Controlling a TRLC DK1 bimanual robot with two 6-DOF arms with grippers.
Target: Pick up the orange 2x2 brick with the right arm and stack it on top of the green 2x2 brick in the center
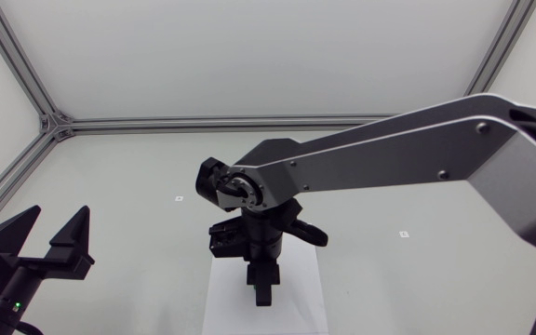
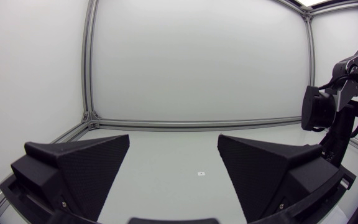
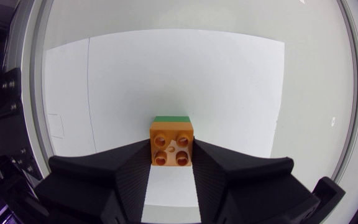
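The left gripper (image 1: 59,226) sits at the table's left, its matte wedge fingers spread wide and empty. At centre, over the white sheet (image 1: 220,302), the right gripper (image 3: 171,163) is clamped on the orange brick (image 3: 172,148), glossy and four-studded. The green brick (image 3: 170,118) shows as a strip just beyond it. Stacking seems in hand, though I cannot tell whether it is seated. Next calls for a square press, then release.

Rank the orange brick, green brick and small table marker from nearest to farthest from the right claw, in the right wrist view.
1. orange brick: gripped in the right claw.
2. green brick: just past the orange one.
3. small table marker: far aside, beyond the white sheet.
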